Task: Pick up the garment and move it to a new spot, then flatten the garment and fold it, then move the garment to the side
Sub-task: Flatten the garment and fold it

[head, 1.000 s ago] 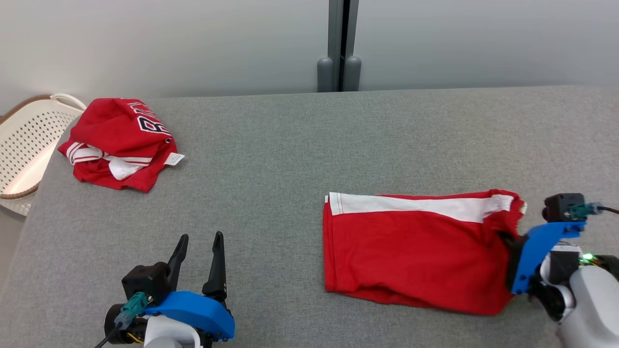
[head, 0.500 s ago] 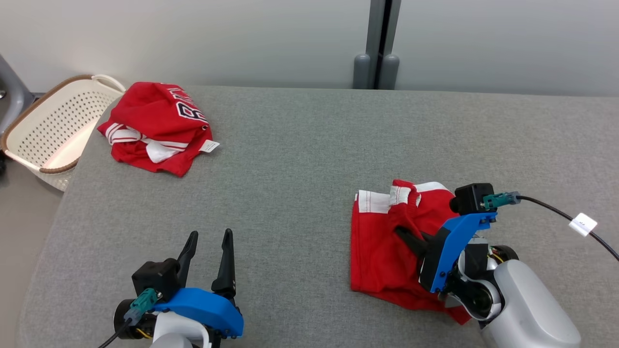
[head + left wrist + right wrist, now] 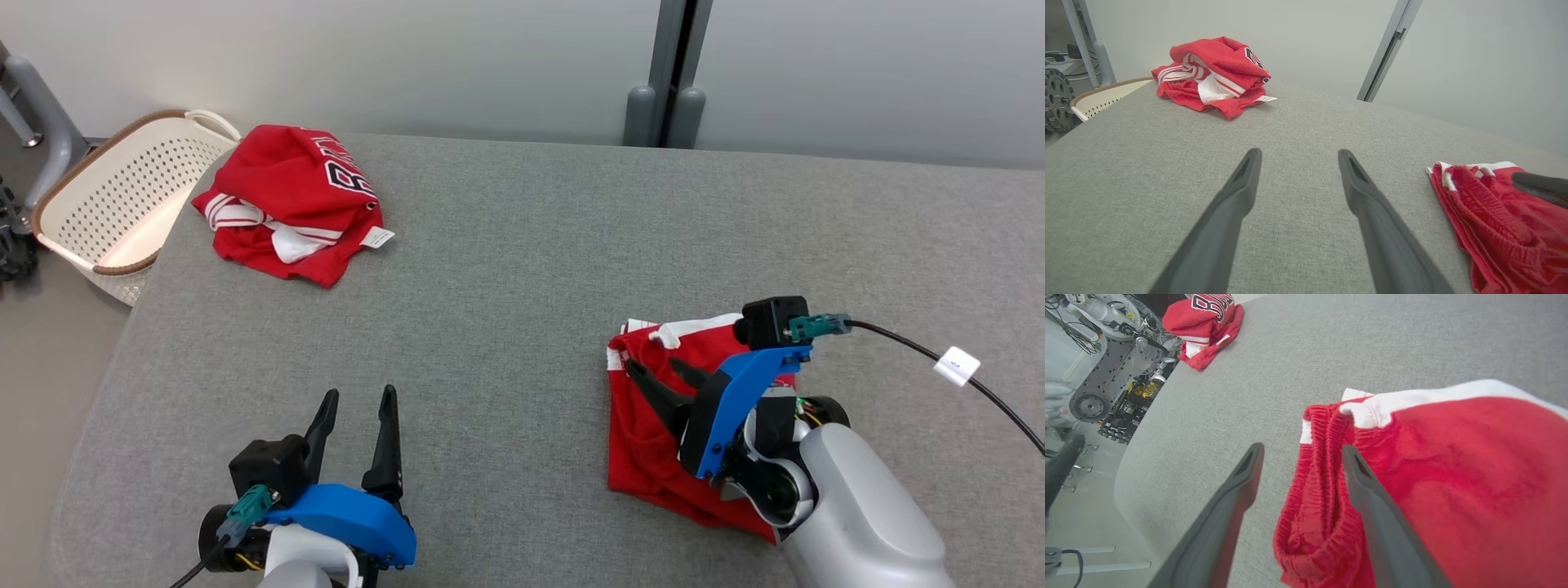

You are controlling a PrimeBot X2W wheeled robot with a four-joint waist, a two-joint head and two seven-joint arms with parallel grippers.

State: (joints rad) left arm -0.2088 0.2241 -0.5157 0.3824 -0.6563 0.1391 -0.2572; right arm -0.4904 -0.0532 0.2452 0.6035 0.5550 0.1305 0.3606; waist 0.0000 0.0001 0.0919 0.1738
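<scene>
The right claw is spread wide and pinches nothing. It hangs low over the left end of the red shorts, and in the right wrist view the gathered elastic waistband lies loose between its two dark fingers, with one finger against the red cloth. The shorts are folded over on themselves into a compact bundle, and a white stripe shows along their far edge. They lie on the near right part of the grey worktop. A black cable bearing one white tag runs off to the right from the camera on that wrist. The left claw is also spread, with nothing between its two fingers. It sits over bare worktop at the near left, well apart from the shorts. There are two red garments in all. The second is a crumpled red jersey with white trim, dark lettering and one small white label, and it lies at the far left corner. Just beyond that corner, off the worktop, stands one white perforated basket with a brown rim. Two grey posts rise side by side against the far wall.
</scene>
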